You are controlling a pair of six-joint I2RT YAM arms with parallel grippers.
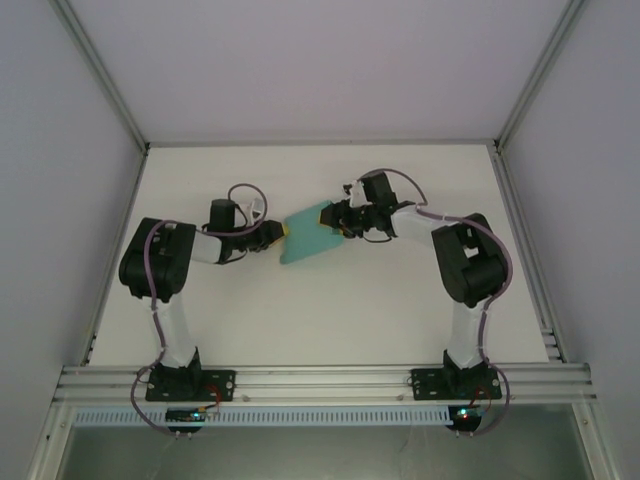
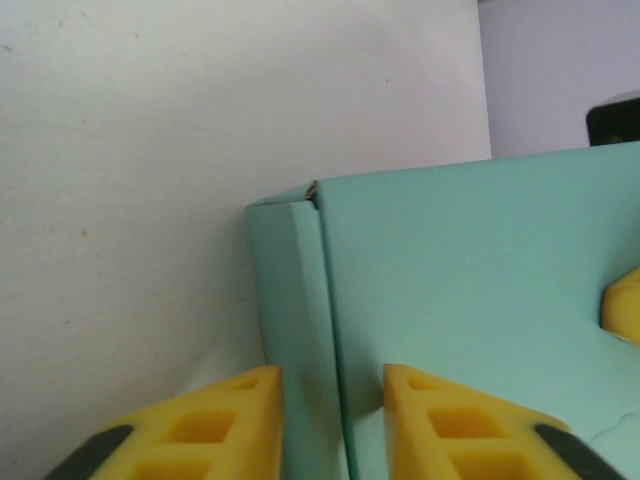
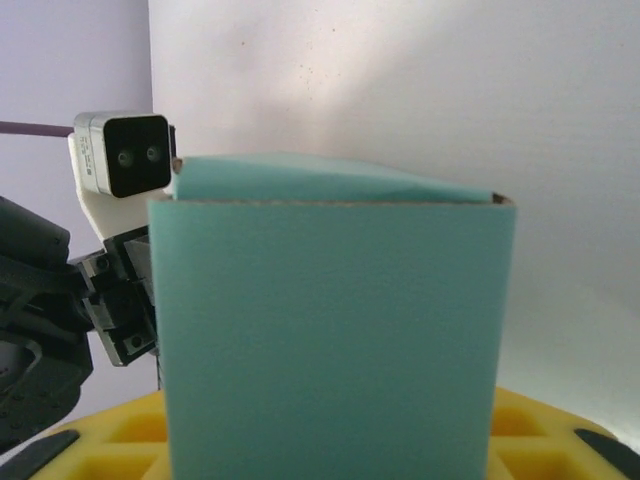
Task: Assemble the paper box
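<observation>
The teal-green thin-card paper box (image 1: 305, 236) was at the middle of the white tabletop (image 1: 300, 310), towards its far side, between the two arms. The left pincer (image 1: 277, 233) met the box's left end. In the left wrist view its yellow fingers (image 2: 205, 430) stood partly apart astride a folded edge, and whether they pressed the card could not be told. The right pincer (image 1: 338, 221) met the right end, one yellow fingertip (image 2: 622, 305) lying on the broad panel. The card hid its gap, so its grip could not be told.
</observation>
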